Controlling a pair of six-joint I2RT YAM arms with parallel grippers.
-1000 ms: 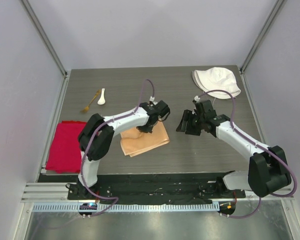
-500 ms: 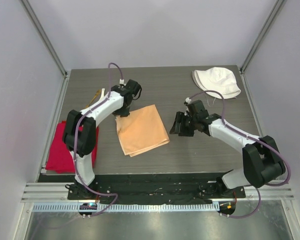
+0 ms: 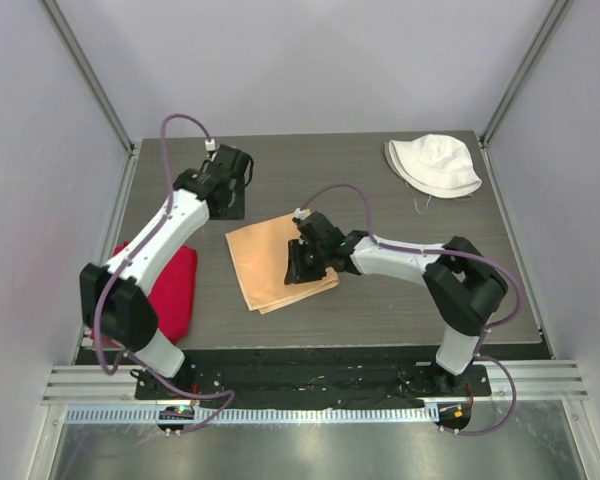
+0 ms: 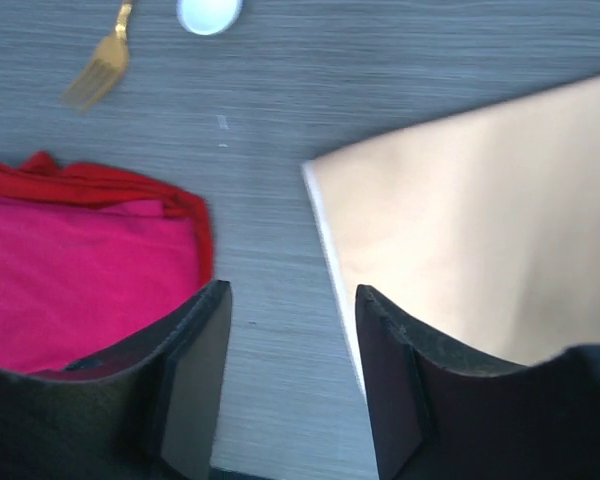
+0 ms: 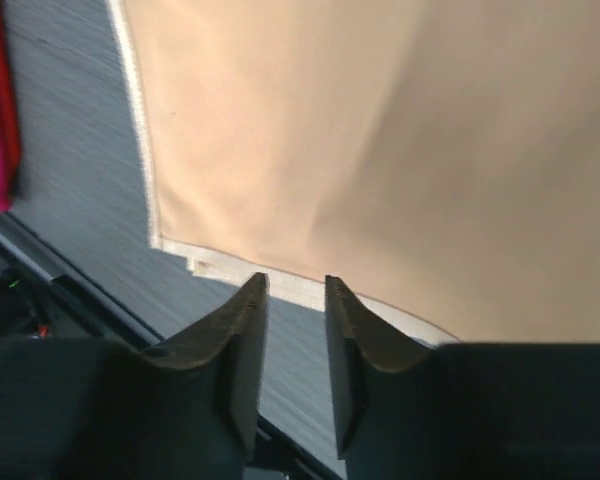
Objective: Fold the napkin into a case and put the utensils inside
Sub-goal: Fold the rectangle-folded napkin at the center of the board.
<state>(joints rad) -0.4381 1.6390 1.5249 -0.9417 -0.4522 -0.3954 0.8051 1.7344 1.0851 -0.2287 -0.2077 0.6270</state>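
1. Napkin (image 3: 263, 262): the peach-orange cloth lies flat near the middle of the dark grey worktop (image 3: 400, 300), turned at a slant. A second layer's edge peeks out along its near side.
2. Left tool (image 4: 290, 385): it hangs over the worktop just beside the napkin's far left corner. Its jaws stand wide apart and grip nothing. Bare worktop and the napkin's pale hem show under the gap.
3. Right tool (image 5: 288, 335): it sits low over the napkin's right half. Its jaws are parted by only a narrow slit and have no hold on anything. The cloth's hem and a strip of worktop show through the slit. Whether the tips touch the cloth cannot be told.
4. Utensils: the gold fork (image 4: 98, 75) and the white spoon (image 4: 210, 12) lie near each other on bare worktop, apart from the napkin. Both are cut off by the edge of the left wrist view, and in the top view the left arm hides them.
5. Red cloth (image 3: 170, 290): it lies rumpled at the worktop's left edge, apart from the napkin.
6. White hat (image 3: 435, 165): it rests in the far right corner, well apart from the rest.
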